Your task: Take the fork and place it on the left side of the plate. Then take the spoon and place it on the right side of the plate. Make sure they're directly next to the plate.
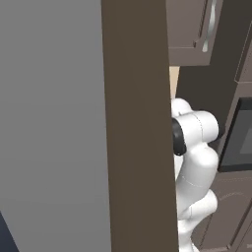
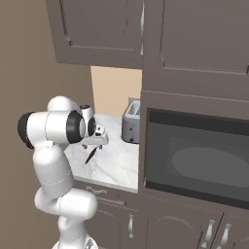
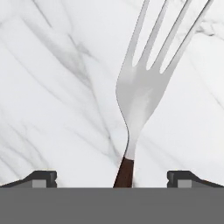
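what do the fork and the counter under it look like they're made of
Fork: head and tines look like brushed silvery metal with a soft sheen; the handle is dark reddish brown, perhaps wood or plastic. Counter: white with grey veins, like polished marble, though it may be imitation.

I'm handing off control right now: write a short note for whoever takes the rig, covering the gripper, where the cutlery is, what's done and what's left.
Gripper: open, holding nothing, poised low over the fork, one fingertip on each side of its handle.
Fork: lying flat on the white marble counter, silvery tines pointing away from the hand, dark brown handle toward it. In the right base view it lies on the counter in front of the toaster, just under the hand.
Plate and spoon: not located from here.
Done: nothing placed yet.
Left: close on the fork and set it directly left of the plate, then put the spoon directly right of it.
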You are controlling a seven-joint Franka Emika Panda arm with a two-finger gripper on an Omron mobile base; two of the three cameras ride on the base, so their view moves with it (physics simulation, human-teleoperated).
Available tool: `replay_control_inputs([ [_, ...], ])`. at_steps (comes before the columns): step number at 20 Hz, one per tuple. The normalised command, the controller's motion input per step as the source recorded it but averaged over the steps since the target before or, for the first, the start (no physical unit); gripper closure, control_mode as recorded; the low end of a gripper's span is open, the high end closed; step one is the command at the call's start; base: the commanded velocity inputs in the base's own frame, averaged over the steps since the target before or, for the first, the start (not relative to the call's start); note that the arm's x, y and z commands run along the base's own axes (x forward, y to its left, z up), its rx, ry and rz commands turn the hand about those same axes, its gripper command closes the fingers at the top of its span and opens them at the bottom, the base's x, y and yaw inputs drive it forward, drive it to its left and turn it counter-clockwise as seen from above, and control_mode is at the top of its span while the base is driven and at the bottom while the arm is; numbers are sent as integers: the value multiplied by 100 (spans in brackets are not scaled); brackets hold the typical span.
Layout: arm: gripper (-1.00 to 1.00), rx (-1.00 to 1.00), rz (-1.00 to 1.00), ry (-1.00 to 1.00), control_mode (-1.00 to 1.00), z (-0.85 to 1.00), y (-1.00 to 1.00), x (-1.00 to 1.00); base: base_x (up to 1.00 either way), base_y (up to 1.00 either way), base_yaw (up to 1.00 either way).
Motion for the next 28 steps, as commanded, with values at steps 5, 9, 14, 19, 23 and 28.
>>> replay_control_inputs([
  [5,-100,0,-4,1,-100,-41,0,11,0,0,0],
  [9,-100,0,-6,0,-100,-47,0,10,0,0,0],
  [14,-100,0,-6,1,-100,-45,0,17,0,0,0],
  [19,100,0,-10,4,-100,-57,0,6,0,0,0],
  [23,100,-1,-25,10,-100,-89,-13,1,0,0,0],
  [28,100,-2,-38,7,-100,-100,-66,0,0,0,0],
])
